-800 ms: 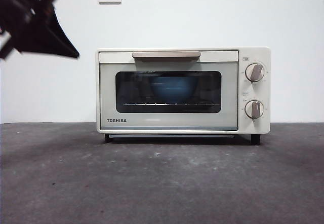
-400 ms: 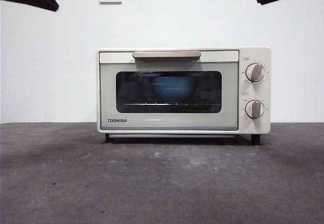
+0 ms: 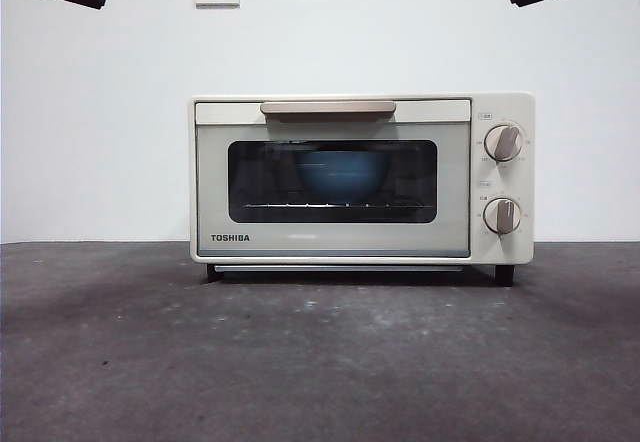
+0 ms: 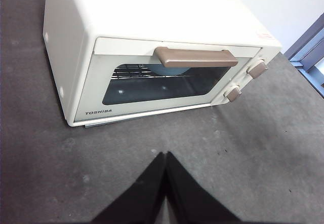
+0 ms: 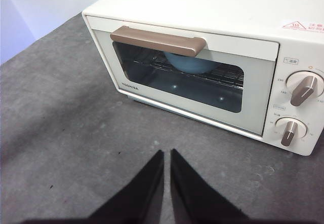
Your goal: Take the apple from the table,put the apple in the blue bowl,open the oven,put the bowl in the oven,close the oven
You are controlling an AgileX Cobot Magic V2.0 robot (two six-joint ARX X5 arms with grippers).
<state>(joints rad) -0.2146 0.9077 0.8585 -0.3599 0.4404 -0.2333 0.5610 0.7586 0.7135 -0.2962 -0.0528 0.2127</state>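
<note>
The left arm has pulled up and away since a second ago — the big dark shape that hung at the upper left of the front view is now just a black tip in the corner, same as the one at the upper right. Biggest thing first: the table (image 3: pixel 320 362), dark grey and scuffed, with a wide stretch of bare surface between the camera and the oven (image 3: pixel 362 179). That cream TOSHIBA box sits square in the middle, well back from the near edge, door shut flat with the beige bar handle (image 3: pixel 328 108) along its top. Two knobs (image 3: pixel 502 143) stacked at the right end. Through the dark glass you can see the blue bowl (image 3: pixel 343 176) on the wire rack, roughly centred — I can't make out the apple in it from any view, the door top and handle hide the bowl's opening. Left gripper (image 4: pixel 165 155) hangs above the table in front of the oven, jaws pressed together, empty. Right gripper (image 5: pixel 167 153) likewise, jaws nearly touching with a thin slit between, holding nothing.
</note>
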